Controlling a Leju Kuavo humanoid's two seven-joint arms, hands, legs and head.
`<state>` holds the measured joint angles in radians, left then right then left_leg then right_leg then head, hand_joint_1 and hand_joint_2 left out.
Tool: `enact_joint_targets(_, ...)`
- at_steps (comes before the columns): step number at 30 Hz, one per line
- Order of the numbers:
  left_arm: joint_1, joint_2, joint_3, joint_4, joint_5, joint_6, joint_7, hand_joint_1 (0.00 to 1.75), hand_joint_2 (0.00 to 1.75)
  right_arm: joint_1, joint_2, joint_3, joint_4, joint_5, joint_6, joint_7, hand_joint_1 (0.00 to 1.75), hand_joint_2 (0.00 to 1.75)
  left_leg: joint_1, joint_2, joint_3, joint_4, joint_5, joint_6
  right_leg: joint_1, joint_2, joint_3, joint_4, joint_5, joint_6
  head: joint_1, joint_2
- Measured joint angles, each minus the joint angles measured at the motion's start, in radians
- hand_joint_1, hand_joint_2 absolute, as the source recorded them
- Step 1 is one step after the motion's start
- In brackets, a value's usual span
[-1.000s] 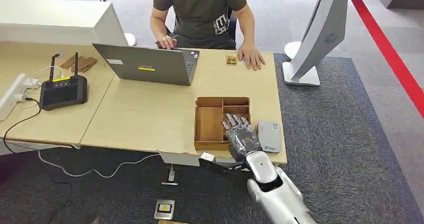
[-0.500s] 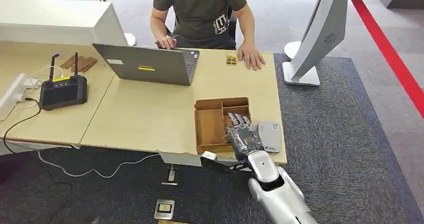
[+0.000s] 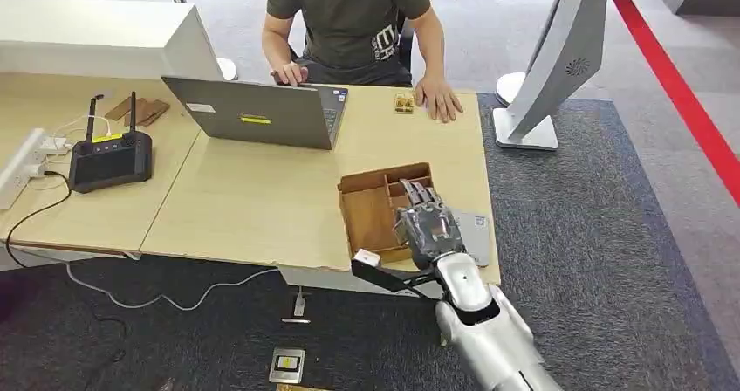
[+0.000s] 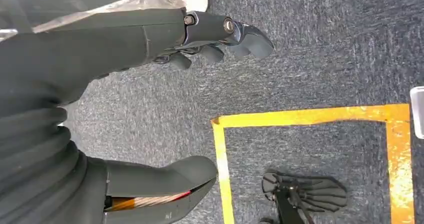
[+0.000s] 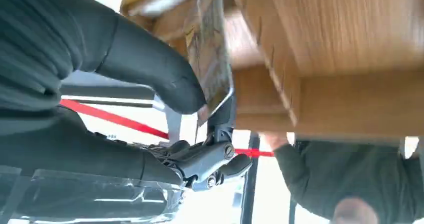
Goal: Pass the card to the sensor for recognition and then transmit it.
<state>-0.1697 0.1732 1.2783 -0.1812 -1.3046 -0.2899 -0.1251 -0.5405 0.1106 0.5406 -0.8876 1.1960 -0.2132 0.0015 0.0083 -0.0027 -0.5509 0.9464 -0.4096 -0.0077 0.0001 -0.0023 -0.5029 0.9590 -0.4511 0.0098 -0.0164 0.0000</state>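
My right hand [image 3: 429,232] reaches over the table's near edge into the right side of the brown wooden tray [image 3: 371,215]. In the right wrist view a thin printed card [image 5: 209,49] stands on edge, pinched between the thick thumb [image 5: 150,71] and a dark finger [image 5: 222,116], close against the tray's wooden wall [image 5: 340,44]. The grey-white card sensor [image 3: 478,236] lies just right of the tray, partly hidden by the hand. My left hand [image 4: 150,84] hangs over the carpet, its fingers apart and holding nothing.
A person sits at the far side, one hand [image 3: 439,101] flat on the table and the other at an open laptop [image 3: 253,112]. A black controller [image 3: 109,160] with cables lies at the left. A small gold object [image 3: 403,103] sits near the person's hand.
My right hand has shifted slightly forward and right, now covering part of the sensor. The wooden tray has been dragged askew and sits turned on the table.
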Motion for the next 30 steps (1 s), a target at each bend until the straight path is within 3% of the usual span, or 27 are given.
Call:
enact_joint_targets(15, 0.002, 0.003, -0.002, 0.0, -0.02, -0.009, -0.016, 0.0, 1.75, -0.078, -0.005, -0.083, -0.153, -0.089, 0.0, -0.036, 1.75, 1.75, 0.0, 0.0, -0.001, 0.0, 0.0, 0.0, 0.0, 0.0, 0.0, 0.001, 0.0, 0.0, 0.0, 0.0)
enact_joint_targets(23, 0.002, 0.008, -0.008, 0.0, -0.043, -0.027, -0.042, 0.0, 1.75, -0.284, 0.064, -0.093, 0.028, -0.126, -0.003, -0.058, 1.75, 1.75, 0.0, 0.0, -0.001, 0.0, 0.001, -0.001, 0.0, 0.0, -0.001, 0.001, 0.001, -0.001, 0.0, 0.0)
enact_joint_targets(30, 0.003, 0.009, -0.016, 0.0, -0.037, -0.031, -0.053, 0.0, 1.75, -0.454, 0.114, -0.108, 0.229, -0.14, 0.011, -0.013, 1.75, 1.75, 0.0, 0.0, -0.001, 0.0, 0.001, -0.001, 0.0, 0.0, -0.001, 0.001, 0.001, -0.001, 0.0, 0.0)
